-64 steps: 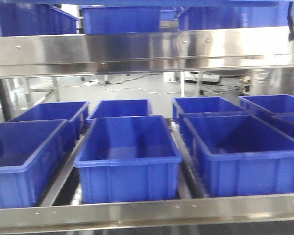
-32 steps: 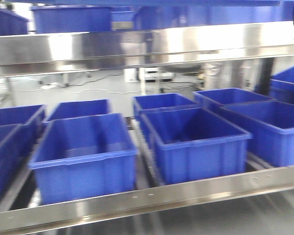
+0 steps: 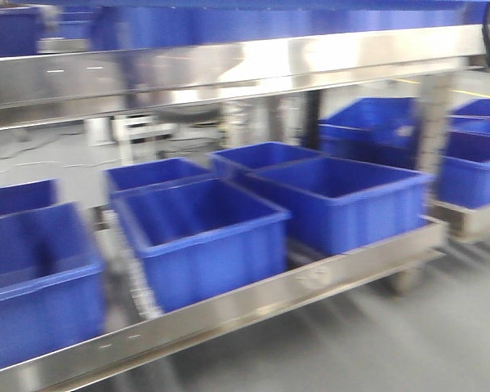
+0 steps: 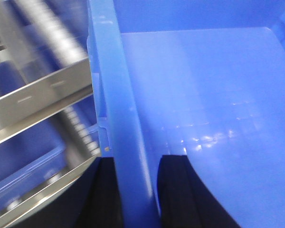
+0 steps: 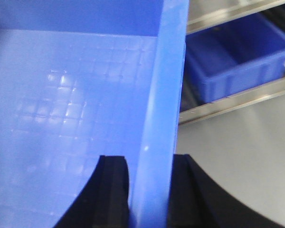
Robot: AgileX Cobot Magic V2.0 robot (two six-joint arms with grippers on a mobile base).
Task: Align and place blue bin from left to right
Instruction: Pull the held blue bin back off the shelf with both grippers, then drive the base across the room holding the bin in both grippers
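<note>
The blue bin (image 4: 204, 85) fills both wrist views as a light blue crate seen from above, with a faint grid on its floor (image 5: 61, 95). My left gripper (image 4: 140, 159) is shut on its left wall rim, one black finger (image 4: 173, 190) inside and the other outside. My right gripper (image 5: 147, 159) is shut on the opposite rim in the same way, with one finger (image 5: 111, 190) inside the bin. The held bin shows in the front view as a blue strip along the top edge.
A steel rack (image 3: 229, 314) carries darker blue bins (image 3: 200, 237) (image 3: 343, 200) under an upper shelf (image 3: 229, 69). More bins (image 3: 474, 171) stand on another rack at right. Grey floor (image 3: 392, 343) lies in front. A roller rail (image 4: 52, 42) and a dark bin (image 5: 232, 57) flank the held bin.
The front view has swung to the right: the rack's bins slid leftward in frame, and the rack's right end, the floor and a further rack came into view, all blurred.
</note>
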